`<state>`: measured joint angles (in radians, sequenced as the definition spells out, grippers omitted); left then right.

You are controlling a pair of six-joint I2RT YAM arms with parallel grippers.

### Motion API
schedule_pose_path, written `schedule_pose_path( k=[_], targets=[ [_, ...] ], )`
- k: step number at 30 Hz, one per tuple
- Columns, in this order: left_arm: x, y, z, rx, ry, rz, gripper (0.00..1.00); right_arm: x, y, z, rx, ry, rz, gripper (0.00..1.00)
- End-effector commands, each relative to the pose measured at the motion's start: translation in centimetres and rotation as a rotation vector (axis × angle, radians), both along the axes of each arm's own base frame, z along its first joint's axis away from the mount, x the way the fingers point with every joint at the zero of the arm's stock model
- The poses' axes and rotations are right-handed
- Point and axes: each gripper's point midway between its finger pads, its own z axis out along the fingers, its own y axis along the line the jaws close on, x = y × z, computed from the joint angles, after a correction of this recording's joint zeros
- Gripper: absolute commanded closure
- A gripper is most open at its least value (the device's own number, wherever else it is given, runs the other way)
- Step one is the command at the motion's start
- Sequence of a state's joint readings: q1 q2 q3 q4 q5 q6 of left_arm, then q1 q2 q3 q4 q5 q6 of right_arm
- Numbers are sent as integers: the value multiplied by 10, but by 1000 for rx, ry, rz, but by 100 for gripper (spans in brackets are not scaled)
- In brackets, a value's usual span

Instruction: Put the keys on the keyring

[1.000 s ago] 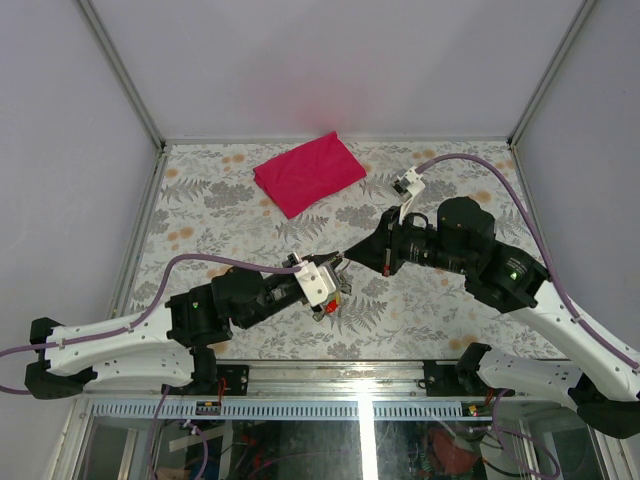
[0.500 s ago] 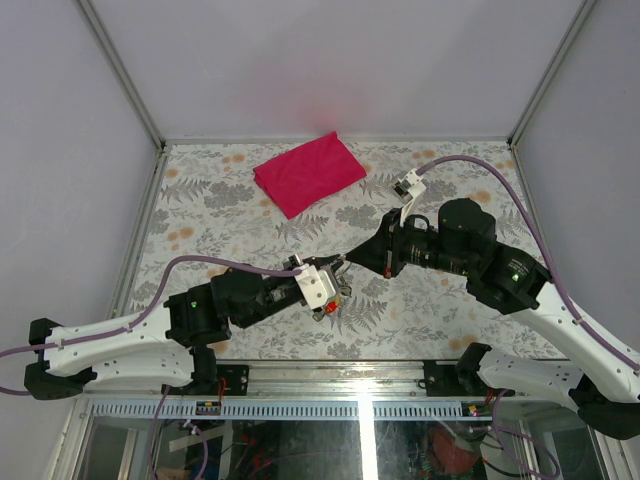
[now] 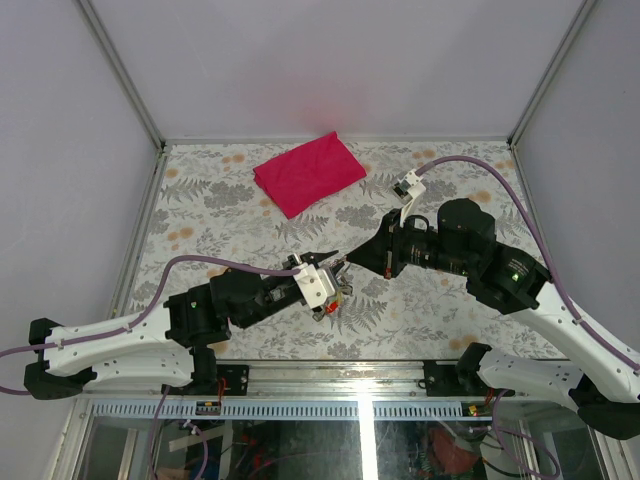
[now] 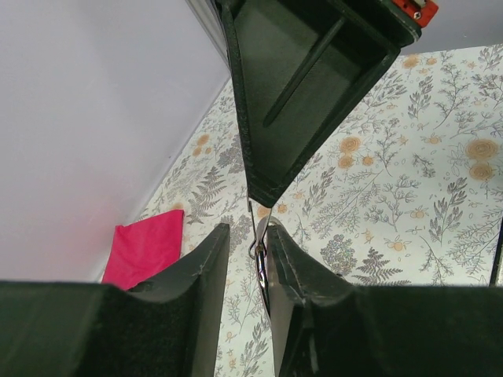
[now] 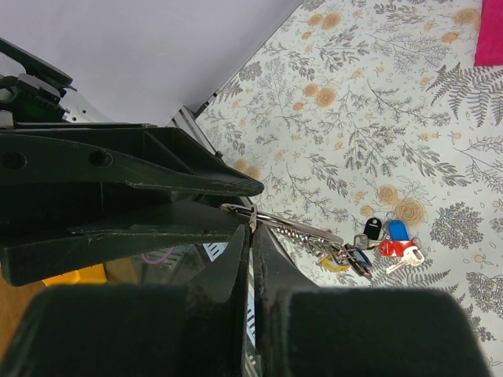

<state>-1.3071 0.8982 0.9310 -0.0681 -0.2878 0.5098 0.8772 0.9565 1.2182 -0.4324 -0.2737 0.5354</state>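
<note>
The left gripper [image 4: 247, 229] has just eased its jaws apart around the keyring [image 5: 291, 224]. Only the right gripper [image 5: 250, 229] now pinches it, above the table. The red key [image 5: 390, 248] and blue key [image 5: 398, 230] dangle below, seemingly already threaded on.

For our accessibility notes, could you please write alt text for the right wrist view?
The right claw, shut, pinches the keyring by its thin silver ring, and the left claw reaches in from the left to the same spot. At the ring's far end cluster black-headed keys and the red- and blue-headed keys, over a floral table.
</note>
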Motion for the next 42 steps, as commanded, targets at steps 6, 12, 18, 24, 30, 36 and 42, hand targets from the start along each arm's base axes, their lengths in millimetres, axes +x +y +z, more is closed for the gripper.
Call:
schedule_pose_path(
  k=[6, 12, 18, 24, 30, 36, 42],
  targets=[
    [3, 2, 36, -132, -23, 20, 77, -5, 2, 12, 42, -15, 23, 100],
    [2, -1, 36, -133, -20, 8, 79, -5, 2, 12, 43, -16, 23, 100],
    [1, -1, 37, -135, -20, 4, 80, -4, 2, 10, 39, -14, 22, 100],
    [1, -2, 36, -133, -20, 3, 80, -5, 2, 10, 39, -14, 23, 100],
    [1, -3, 36, -131, -20, 3, 86, -5, 2, 10, 39, -14, 24, 100],
    [1, -3, 37, -132, -18, -1, 100, -5, 2, 10, 39, -13, 23, 100],
    [1, -2, 34, -120, -13, 3, 100, -5, 1, 11, 39, -17, 18, 100]
  ],
)
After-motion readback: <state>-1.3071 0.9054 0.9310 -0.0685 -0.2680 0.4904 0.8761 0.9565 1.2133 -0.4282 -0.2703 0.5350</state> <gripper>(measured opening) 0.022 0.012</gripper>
